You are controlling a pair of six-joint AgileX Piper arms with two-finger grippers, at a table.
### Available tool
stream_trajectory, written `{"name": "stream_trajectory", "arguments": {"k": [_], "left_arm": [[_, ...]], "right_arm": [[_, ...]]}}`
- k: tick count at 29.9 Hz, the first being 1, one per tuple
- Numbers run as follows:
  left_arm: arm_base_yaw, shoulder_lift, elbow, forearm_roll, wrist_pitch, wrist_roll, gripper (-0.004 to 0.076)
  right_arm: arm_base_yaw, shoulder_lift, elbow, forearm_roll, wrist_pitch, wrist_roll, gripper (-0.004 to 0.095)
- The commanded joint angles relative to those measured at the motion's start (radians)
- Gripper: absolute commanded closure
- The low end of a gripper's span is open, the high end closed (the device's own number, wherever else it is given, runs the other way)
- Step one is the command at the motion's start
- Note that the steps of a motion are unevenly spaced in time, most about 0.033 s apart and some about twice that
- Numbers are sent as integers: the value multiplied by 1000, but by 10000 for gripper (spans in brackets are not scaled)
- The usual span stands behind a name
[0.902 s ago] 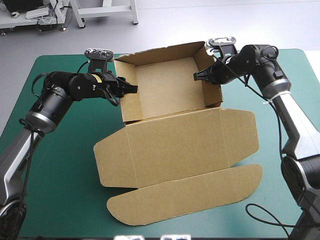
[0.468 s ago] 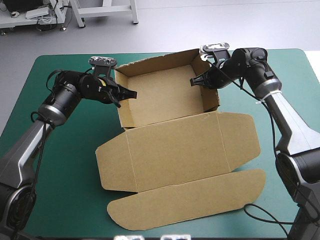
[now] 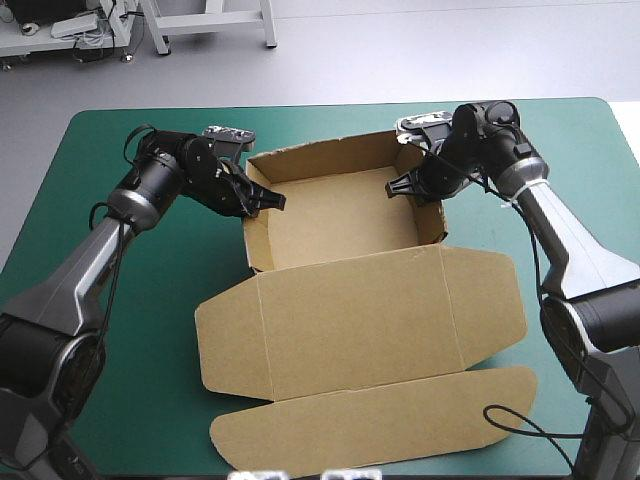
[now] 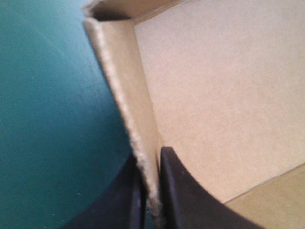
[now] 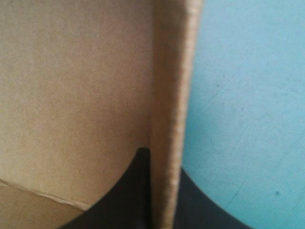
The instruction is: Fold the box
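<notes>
**Left gripper** (image 3: 268, 200) (image 4: 150, 160). Clenched on the box's left wall, partway along it. One black finger is inside the tray and one outside, with the board's raw edge pinched between them in the left wrist view. From above, the wall mostly hides the outer finger.

**Box** (image 3: 340, 215) (image 4: 214, 95) (image 5: 71, 86). Brown board, an open tray with its walls raised. It is held above the far half of the table (image 3: 140, 330), roughly midway between the left and right edges. The lid (image 3: 350, 310) hangs from the tray, sloping toward the near edge, side flaps spread, with a long rounded flap (image 3: 370, 425) at its end. Faces are plain brown, creased at the folds. The near wall hides a strip of the tray floor. Each wrist view cuts the box down to one wall and a patch of floor.

**Right gripper** (image 3: 396, 187) (image 5: 162, 162). Clamped on the right wall, the board between its black fingers. The fingertips show in the right wrist view.
</notes>
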Motion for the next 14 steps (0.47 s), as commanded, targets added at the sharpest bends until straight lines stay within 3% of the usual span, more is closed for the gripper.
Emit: {"name": "stream_trajectory", "arguments": {"k": [1,5,14], "left_arm": [[-16,27,-112,-42,76,68,733],[-16,124,-228,-42,216,81,733],[-57,216,-294,36,215,85,733]], "right_arm": [[8,-41,-32,21,41,-33,923],[12,-30,-32,29,41,-7,923],[18,30,-32,27,41,34,922]]}}
